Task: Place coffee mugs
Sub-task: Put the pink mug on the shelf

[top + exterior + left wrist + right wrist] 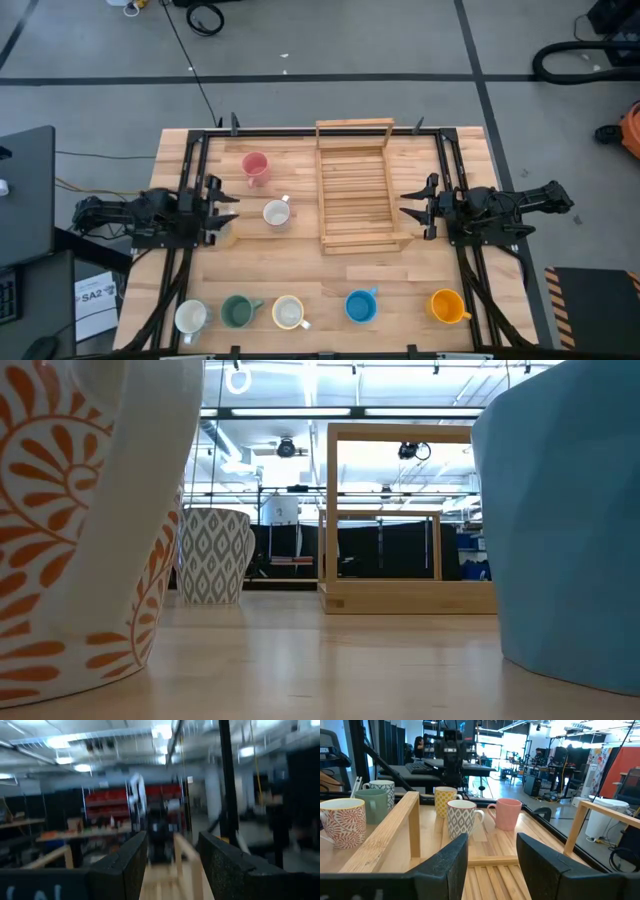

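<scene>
In the high view, five mugs stand in a row along the near edge: white (191,317), green (239,311), cream (288,312), blue (360,305) and orange (447,305). A pink mug (254,166) and a grey-patterned white mug (276,212) stand upright left of the wooden rack (355,185). My left gripper (228,208) is open, level, just left of the patterned mug. My right gripper (410,205) is open at the rack's right side. The right wrist view shows the open right gripper (492,860), the patterned mug (461,819), the pink mug (507,813) and a yellow mug (446,801) behind them.
The slatted rack (410,520) with its raised end frames fills the table's middle between the two arms. Dark arm frames run along the left and right table edges (185,260). Bare wood lies between the rack and the near row. In the low view, the cream mug (80,510) and blue mug (570,530) loom close.
</scene>
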Robot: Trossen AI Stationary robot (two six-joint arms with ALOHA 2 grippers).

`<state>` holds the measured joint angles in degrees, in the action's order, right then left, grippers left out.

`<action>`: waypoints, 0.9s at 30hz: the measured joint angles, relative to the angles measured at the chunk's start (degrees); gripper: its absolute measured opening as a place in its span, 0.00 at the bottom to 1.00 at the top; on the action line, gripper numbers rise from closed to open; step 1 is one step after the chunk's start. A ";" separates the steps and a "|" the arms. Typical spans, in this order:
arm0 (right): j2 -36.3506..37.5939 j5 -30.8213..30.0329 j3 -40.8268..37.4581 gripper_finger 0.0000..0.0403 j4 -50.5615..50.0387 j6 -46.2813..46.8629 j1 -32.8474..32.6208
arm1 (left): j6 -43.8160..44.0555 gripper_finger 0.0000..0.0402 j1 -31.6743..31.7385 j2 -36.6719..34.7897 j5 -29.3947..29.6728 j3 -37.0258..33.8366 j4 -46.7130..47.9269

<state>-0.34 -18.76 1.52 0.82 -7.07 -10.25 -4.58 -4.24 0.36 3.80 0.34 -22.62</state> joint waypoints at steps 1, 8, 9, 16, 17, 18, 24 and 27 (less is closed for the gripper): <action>0.00 0.00 0.00 0.43 0.00 0.00 -0.01 | 1.10 0.46 -0.01 0.00 1.06 0.00 -1.84; 0.00 0.00 0.00 0.43 0.00 0.01 -0.01 | 5.91 0.46 -0.01 2.27 13.39 0.84 -5.65; -0.01 0.00 0.00 0.43 0.00 0.00 0.00 | 7.18 0.46 -0.01 3.62 15.29 1.53 -5.49; -0.02 -0.02 0.00 0.43 0.00 0.02 0.00 | 11.78 0.46 0.01 16.52 27.61 9.46 -2.88; -0.01 -0.02 0.00 0.43 0.00 0.00 0.00 | 12.95 0.46 0.01 18.52 30.14 11.10 -1.75; -0.01 -0.02 0.00 0.43 0.00 0.00 -0.01 | 13.98 0.46 0.02 20.47 32.45 12.83 0.15; -0.01 -0.02 0.00 0.43 0.00 0.01 -0.01 | 22.27 0.46 0.91 30.27 39.87 26.37 21.49; 0.00 -0.02 0.00 0.43 0.00 0.00 0.00 | 29.43 0.46 2.65 34.38 39.84 33.32 34.51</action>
<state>-0.34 -18.79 1.52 0.82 -7.07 -10.25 24.84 -1.59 34.74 43.64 33.66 11.89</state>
